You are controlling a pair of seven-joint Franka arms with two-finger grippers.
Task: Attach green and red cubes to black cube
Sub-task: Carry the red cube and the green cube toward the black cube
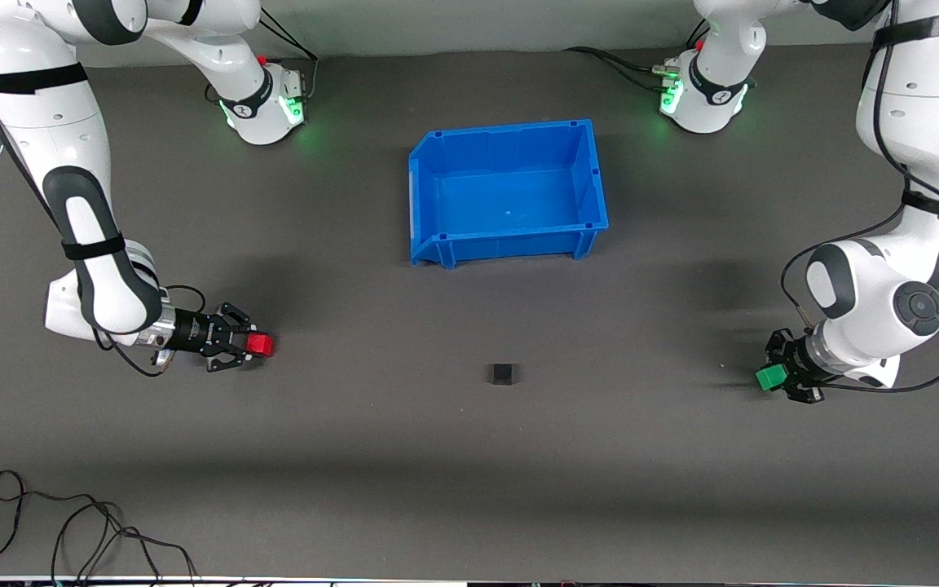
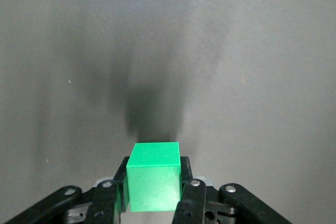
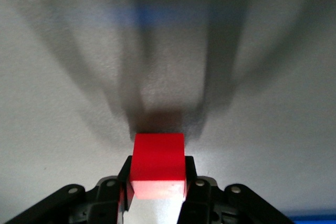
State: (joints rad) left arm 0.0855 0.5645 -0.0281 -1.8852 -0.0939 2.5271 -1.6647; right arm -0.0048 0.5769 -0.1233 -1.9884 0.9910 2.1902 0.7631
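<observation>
Front view. The right hand [image 1: 251, 345] sits low over the dark grey surface [image 1: 469, 456] toward the right arm's end, with its fingers closed on the red cube [image 1: 261, 345]. The left hand [image 1: 779, 377] sits low over the surface toward the left arm's end, with its fingers closed on the green cube [image 1: 771, 377]. The black cube [image 1: 503, 373] rests alone on the surface between the two hands, well apart from both and untouched. The blue bin [image 1: 429, 196] stands farther from the front camera than the black cube, roughly in line with it, between the two arm bases. A loose black cable [image 1: 70, 522] lies on the surface at the edge nearest the front camera, toward the right arm's end.

Left wrist view. The left hand [image 2: 154, 184] grips the green cube [image 2: 154, 177] between its two fingers [image 2: 188, 182], one pad pressed on each side face. The top face and the camera-facing face of the cube are exposed. The grey surface [image 2: 252, 77] fills the remaining view, with the cube's shadow cast on it just past the cube.

Right wrist view. The right hand [image 3: 157, 179] grips the red cube [image 3: 158, 165] between its two fingers [image 3: 190, 174], one pad pressed on each side face. The cube's shadow lies on the surface [image 3: 273, 119] directly ahead of it. A blurred blue band crosses the surface farther off.
</observation>
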